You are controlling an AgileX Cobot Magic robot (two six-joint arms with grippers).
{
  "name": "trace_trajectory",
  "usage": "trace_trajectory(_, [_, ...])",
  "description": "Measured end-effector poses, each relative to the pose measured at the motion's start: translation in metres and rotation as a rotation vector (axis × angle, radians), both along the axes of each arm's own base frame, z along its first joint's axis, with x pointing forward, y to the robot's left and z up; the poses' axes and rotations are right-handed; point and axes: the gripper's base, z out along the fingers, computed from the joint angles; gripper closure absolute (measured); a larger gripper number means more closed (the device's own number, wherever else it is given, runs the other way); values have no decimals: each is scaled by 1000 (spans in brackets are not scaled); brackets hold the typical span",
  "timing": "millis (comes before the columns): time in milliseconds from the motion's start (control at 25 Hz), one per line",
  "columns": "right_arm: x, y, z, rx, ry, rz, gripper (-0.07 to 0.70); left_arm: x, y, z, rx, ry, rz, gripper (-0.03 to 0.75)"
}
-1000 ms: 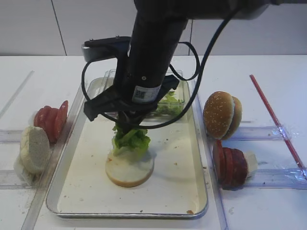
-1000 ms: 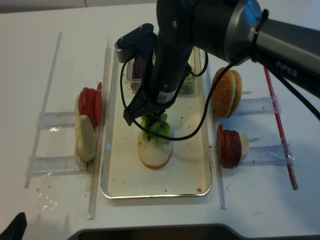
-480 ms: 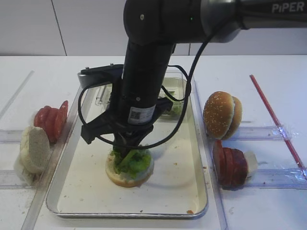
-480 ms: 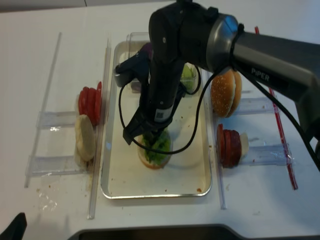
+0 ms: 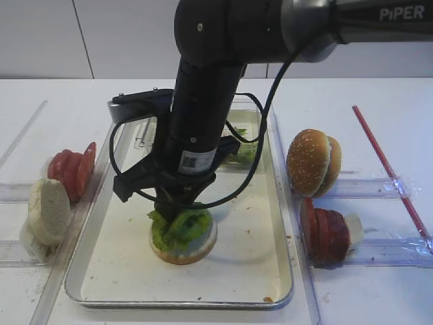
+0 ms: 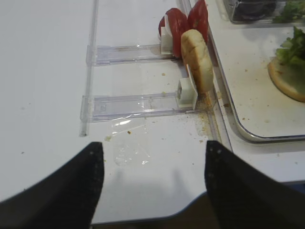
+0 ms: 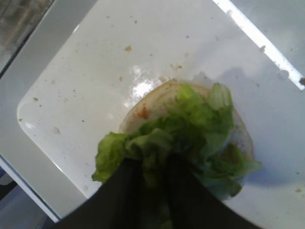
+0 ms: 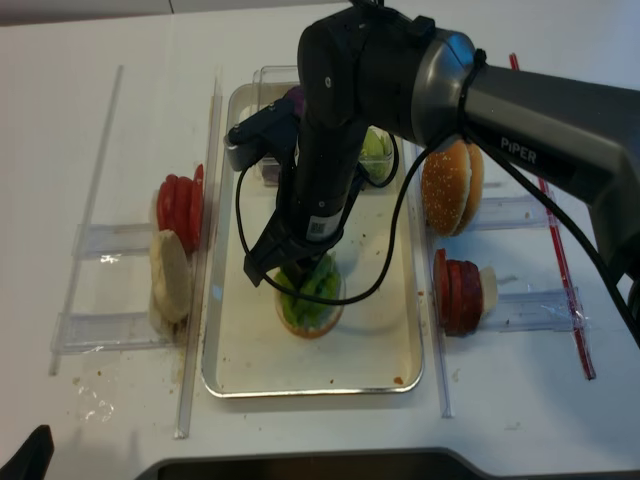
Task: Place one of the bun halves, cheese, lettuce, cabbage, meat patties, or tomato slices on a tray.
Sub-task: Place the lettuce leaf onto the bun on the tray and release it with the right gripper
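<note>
A bunch of green frilly lettuce (image 5: 181,227) lies on a pale bun half (image 5: 184,251) in the middle of the metal tray (image 5: 247,274). My right gripper (image 5: 177,211) points straight down onto it. In the right wrist view its two dark fingers (image 7: 125,191) stand a little apart, and lettuce (image 7: 193,121) is wedged between them and spreads over the bun half (image 7: 139,113). My left gripper (image 6: 151,179) hangs open over the table's near edge, left of the tray (image 6: 248,136), and holds nothing.
Left of the tray, clear racks hold tomato slices (image 5: 71,169) and a bun half (image 5: 47,211). On the right are sesame bun halves (image 5: 311,162) and meat patties (image 5: 325,235). A clear box with lettuce (image 5: 243,147) and purple cabbage (image 8: 293,98) sits at the tray's far end. A red stick (image 5: 389,169) lies at the far right.
My right gripper came down with the lettuce from above the bun half onto it. The leaves now rest flattened on the bun. The left gripper has not visibly moved.
</note>
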Motion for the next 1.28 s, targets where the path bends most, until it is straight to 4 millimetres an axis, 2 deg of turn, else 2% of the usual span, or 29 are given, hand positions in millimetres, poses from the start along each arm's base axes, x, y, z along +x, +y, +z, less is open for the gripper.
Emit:
trace_trajectory(280, [0,0,0,2,-3,-1,200,0,0,0,0,0,0,295])
trace_trajectory(360, [0,0,0,4,-5,-1,165,0,0,0,0,0,0,295])
trace_trajectory(1000, [8,-8,-3,-93,-97,18,144,0,0,0,0,0,0,295])
trace_trajectory(1280, [14,-3,18,-76,-128,27,144,0,0,0,0,0,0,295])
